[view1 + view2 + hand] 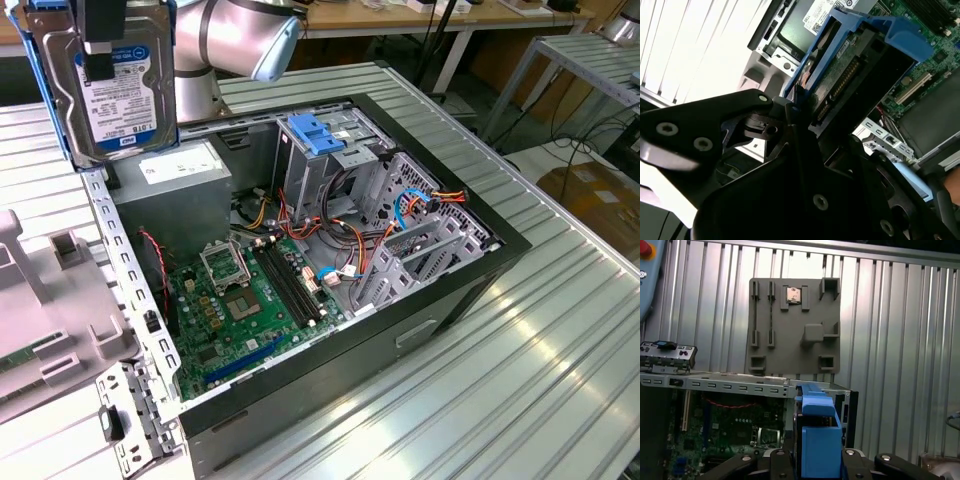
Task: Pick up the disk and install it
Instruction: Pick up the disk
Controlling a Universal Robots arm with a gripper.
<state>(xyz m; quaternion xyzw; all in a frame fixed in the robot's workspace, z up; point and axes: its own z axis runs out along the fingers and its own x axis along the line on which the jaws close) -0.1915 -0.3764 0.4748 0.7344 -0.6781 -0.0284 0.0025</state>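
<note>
The end effector [817, 462] is clamped on the disk [112, 90], gripping it across its flat faces, apparently so the drive hangs upright, clear above the open computer case [440, 300].

disk [135, 100]: glossy metal top w/ blue plastic frame; table [560, 330]: ribbed bare metal, semi-matt.

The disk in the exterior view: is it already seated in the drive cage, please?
No, the gripper holds the disk in the air above the computer case, clear of its drive cage.
</note>
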